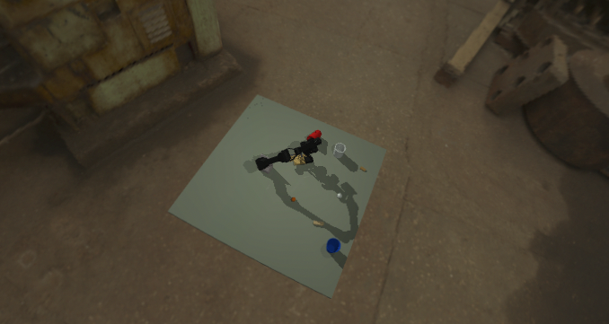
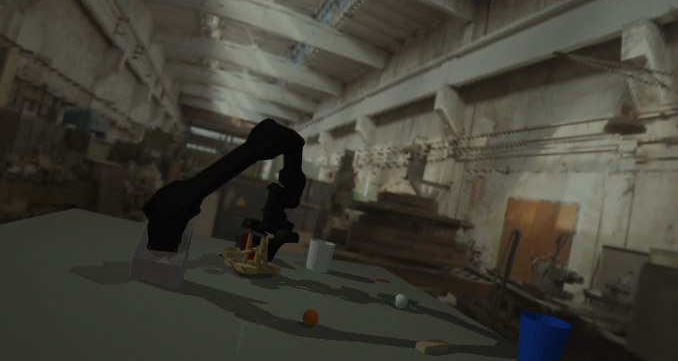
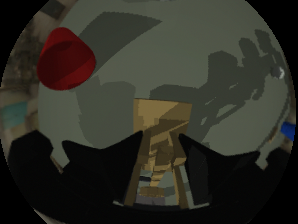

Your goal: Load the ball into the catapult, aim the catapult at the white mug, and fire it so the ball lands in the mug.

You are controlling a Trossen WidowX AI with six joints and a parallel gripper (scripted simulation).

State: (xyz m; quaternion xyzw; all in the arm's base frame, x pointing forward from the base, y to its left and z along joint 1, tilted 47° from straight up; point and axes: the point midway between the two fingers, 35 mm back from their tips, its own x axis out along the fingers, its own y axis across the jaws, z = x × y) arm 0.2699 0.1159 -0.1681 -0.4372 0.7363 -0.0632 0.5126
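The tan catapult (image 1: 298,160) (image 2: 252,268) (image 3: 162,110) stands on the table in front of the arm's base, its cup end toward the base in the exterior view. My gripper (image 3: 161,135) points down over it and is shut on its upright frame, one finger on each side. The white mug (image 1: 339,150) (image 2: 320,255) stands upright beyond the catapult, apart from it. An orange ball (image 1: 293,199) (image 2: 310,318) lies on the table, away from the catapult. A white ball (image 1: 339,196) (image 2: 400,301) (image 3: 277,73) lies nearer the table's right edge. The fingertips are hard to see in the top and exterior views.
A red mug (image 1: 314,135) (image 3: 66,65) is close beside the gripper, on the far side. A blue mug (image 1: 333,246) (image 2: 542,336) stands near the table's edge. One wooden block (image 1: 318,223) (image 2: 432,347) lies near the blue mug, another (image 1: 363,169) (image 2: 382,280) beyond the white mug.
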